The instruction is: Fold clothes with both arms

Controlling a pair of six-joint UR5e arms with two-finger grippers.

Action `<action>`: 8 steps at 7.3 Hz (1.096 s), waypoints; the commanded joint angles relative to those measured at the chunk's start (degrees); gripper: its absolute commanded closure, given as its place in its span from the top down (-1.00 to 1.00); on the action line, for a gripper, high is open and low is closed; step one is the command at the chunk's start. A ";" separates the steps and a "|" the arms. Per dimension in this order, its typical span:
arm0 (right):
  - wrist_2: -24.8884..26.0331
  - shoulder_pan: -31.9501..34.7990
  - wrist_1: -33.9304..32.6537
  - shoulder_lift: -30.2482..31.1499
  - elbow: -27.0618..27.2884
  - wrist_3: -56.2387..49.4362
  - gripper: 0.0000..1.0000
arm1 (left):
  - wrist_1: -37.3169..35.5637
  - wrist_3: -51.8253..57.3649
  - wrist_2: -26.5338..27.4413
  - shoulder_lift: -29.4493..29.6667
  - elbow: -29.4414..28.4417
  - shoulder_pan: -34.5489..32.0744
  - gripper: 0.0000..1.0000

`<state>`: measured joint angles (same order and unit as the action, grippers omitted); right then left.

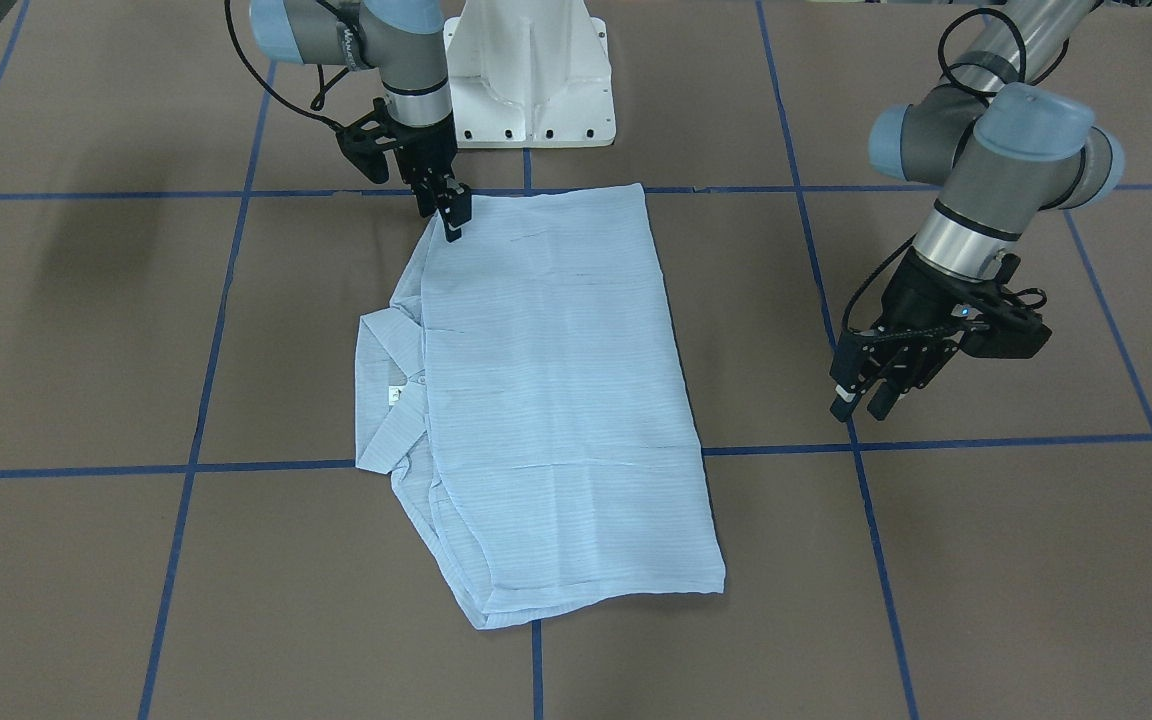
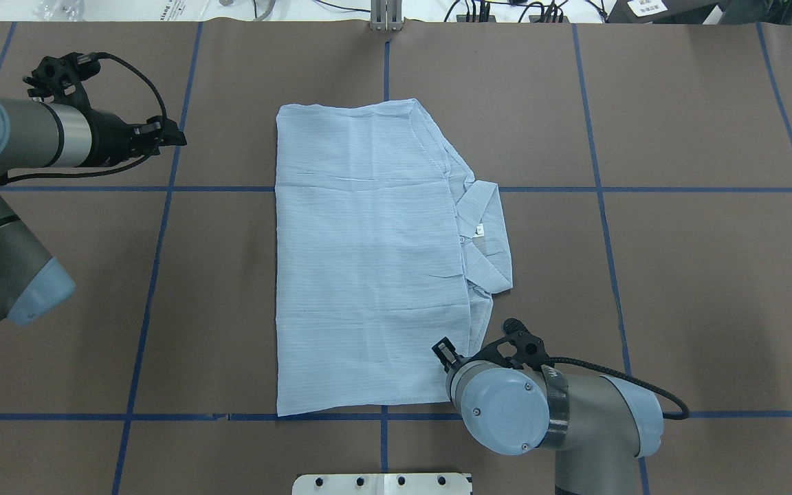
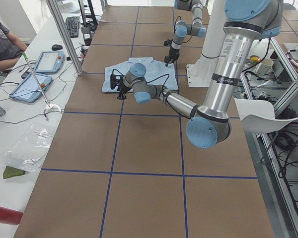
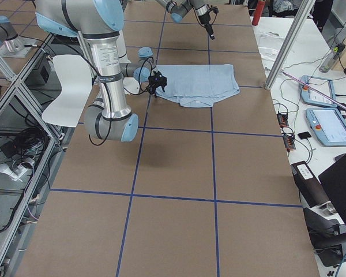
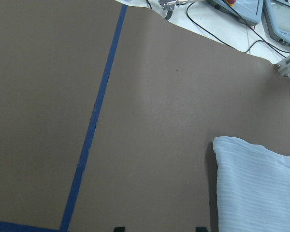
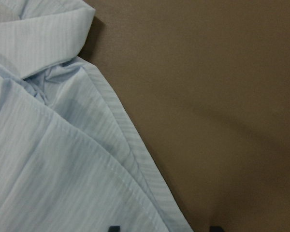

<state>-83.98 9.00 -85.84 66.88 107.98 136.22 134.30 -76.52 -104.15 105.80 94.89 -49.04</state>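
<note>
The right pincer [image 1: 450,228] stood open and gripped nothing. In the right wrist view its fingertips were apart, with the shirt's hemmed edge running between them and brown counter on the outer side. It hung low at the corner of the pale-blue striped shirt [image 1: 556,400] nearest the robot's base, probably because that corner is the natural handle for a further fold.

From that pincer the shirt spread away over the counter [image 1: 986,560] as a flat folded rectangle. Its collar [image 1: 391,375] and neck label [image 1: 397,394] poked out along the side under the right arm (the one untidy edge).

The left pincer [image 1: 861,408] was also open and empty, held above the counter well apart from the shirt's straight opposite edge. I judge it was kept off there so as not to drag the cloth.

Both pincers had room to move over brown counter crossed by blue tape lines [image 1: 936,442]. The white pedestal base [image 1: 531,80] sat close behind the right pincer, the only thing crowding it. The shirt's far collar-side corner lay well apart from both pincers.
</note>
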 commanded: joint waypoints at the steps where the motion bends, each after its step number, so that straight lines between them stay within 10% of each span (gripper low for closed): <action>1: -0.13 -0.12 0.06 -0.17 0.04 0.53 -0.53 | 0.00 -0.03 0.00 -0.06 0.03 0.00 0.16; 2: -0.48 -0.04 0.06 0.09 0.04 -0.07 -1.00 | 0.00 -0.12 0.00 0.02 0.03 0.00 0.16; 8: -0.66 -0.30 -0.11 -0.08 1.09 -0.26 -1.00 | 0.00 -0.21 0.00 0.02 0.12 0.09 0.16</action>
<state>-84.66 8.78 -85.89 66.90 108.74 135.92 134.30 -76.72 -104.15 105.82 94.98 -48.96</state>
